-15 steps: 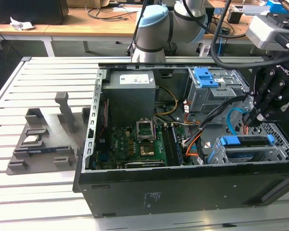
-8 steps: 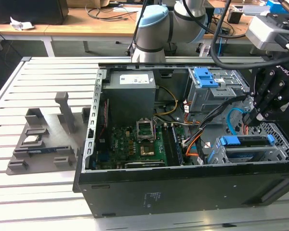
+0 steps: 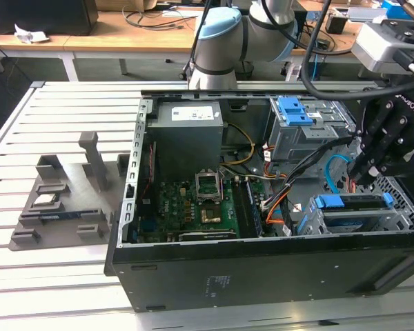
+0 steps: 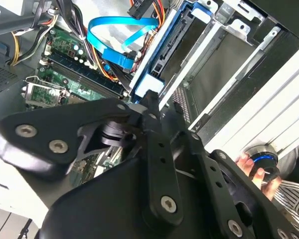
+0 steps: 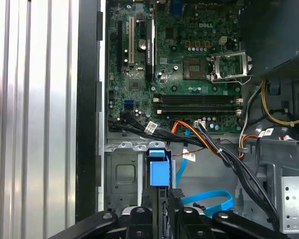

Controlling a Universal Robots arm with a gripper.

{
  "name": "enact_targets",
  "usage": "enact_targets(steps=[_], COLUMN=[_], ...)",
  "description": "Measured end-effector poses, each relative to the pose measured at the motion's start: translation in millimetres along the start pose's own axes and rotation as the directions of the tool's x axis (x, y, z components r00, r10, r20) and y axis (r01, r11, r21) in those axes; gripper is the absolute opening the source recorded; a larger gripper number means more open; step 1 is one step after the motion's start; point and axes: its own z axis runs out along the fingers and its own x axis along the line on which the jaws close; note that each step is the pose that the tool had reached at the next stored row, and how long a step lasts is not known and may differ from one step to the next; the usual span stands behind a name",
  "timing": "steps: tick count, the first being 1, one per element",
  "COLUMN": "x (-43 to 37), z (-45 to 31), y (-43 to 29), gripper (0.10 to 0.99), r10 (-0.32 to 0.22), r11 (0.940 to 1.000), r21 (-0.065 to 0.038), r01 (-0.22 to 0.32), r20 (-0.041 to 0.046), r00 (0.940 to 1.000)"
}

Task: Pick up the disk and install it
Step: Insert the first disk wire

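Observation:
The disk (image 3: 352,202) stands on edge in the drive cage at the front corner of the open computer case, toward the exterior view's right. Its blue carrier frame (image 4: 162,55) runs along the cage slot, and its blue end tab (image 5: 158,172) faces the arm. My gripper (image 3: 355,178) hangs just above that end. In the second wrist view the fingers converge to a slightly open gripper (image 4: 142,107) right above the blue tab. The black fingertips (image 5: 162,201) are clear above the disk's end in the first wrist view. They do not pinch the frame.
A grey power-supply box (image 3: 190,131) and the green motherboard (image 3: 200,203) fill the case's left half. A looped blue cable (image 4: 117,35) and black and orange wires lie beside the cage. Another bay with a blue latch (image 3: 294,110) sits behind. A person's hand (image 4: 254,169) rests outside the case.

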Motion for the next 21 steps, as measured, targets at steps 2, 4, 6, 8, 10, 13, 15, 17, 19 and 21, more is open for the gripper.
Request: enact_targets(steps=[2,4,6,8,10,13,15,17,19,21], x=[-0.1,-3.0,-7.3,-9.7,-10.7,-11.2,-14.7,-21.8,-32.6,-45.4], z=[0.2,-0.4,-1.0,0.2,3.3,7.9,10.2,12.6,14.2,15.5], y=[-1.1,-7.7,-22.2,-32.3,-36.9,-40.4,-42.1,-43.2,-43.8,-44.8], gripper=[0.302,0.302,0.302,0.302,0.302,0.302,0.302,0.302,0.302,0.302], r10=[0.000,0.000,0.001,0.002,0.009,0.031,0.037,0.038,0.038,0.038], r11=[1.0000,1.0000,1.0000,1.0000,0.9999,0.9995,0.9993,0.9993,0.9993,0.9993], r21=[0.000,0.000,-0.001,-0.003,-0.005,-0.005,-0.005,-0.005,-0.005,-0.005], r01=[0.000,0.000,-0.001,-0.002,-0.009,-0.031,-0.037,-0.038,-0.038,-0.038], r20=[0.0001,-0.0054,-0.0132,-0.0159,-0.0161,-0.0146,-0.0143,-0.0141,-0.0141,-0.0142], r00=[1.0000,1.0000,0.9999,0.9999,0.9998,0.9994,0.9992,0.9992,0.9992,0.9992])
